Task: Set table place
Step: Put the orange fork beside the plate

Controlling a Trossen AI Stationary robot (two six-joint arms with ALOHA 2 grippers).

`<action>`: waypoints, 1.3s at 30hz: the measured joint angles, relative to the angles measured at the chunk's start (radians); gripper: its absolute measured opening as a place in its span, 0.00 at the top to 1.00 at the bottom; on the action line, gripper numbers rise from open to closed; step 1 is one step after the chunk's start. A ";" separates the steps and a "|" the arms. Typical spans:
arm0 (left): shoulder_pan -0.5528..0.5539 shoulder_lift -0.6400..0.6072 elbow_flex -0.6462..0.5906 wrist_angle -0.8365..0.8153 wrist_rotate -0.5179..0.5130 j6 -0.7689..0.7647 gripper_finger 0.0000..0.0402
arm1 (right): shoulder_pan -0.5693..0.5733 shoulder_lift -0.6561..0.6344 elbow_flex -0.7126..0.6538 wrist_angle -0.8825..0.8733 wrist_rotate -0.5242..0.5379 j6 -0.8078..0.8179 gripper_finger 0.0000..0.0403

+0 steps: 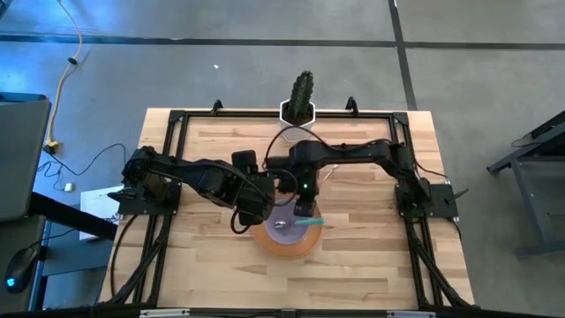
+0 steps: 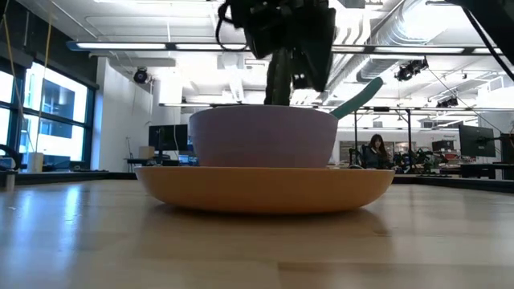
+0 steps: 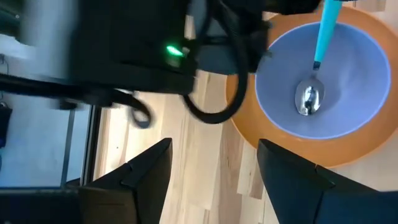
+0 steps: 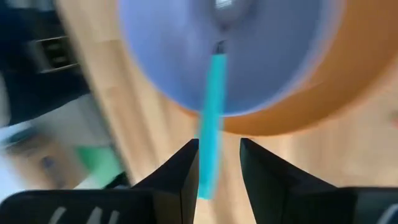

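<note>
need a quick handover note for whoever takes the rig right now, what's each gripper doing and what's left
Right gripper: over the bowl's edge, jaws empty and clear of the teal handle of the spoon, gap still showing.
Left gripper: jaws open, empty, beside the plate.
Lilac bowl sits on the orange plate at the table's front centre; the spoon's head rests inside the bowl, handle leaning over the rim.
Done: plate, bowl and spoon placed.
Left: retract; place the other utensil, likely the fork, lying behind the right arm.

Left tool [image 3: 211,180] open, right tool [image 4: 219,165] fingers parted, arms meeting mid-table
</note>
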 joint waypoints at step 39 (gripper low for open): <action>0.001 -0.219 -0.381 0.046 -0.033 -0.076 0.44 | -0.073 -0.666 -1.115 0.984 0.646 1.144 0.75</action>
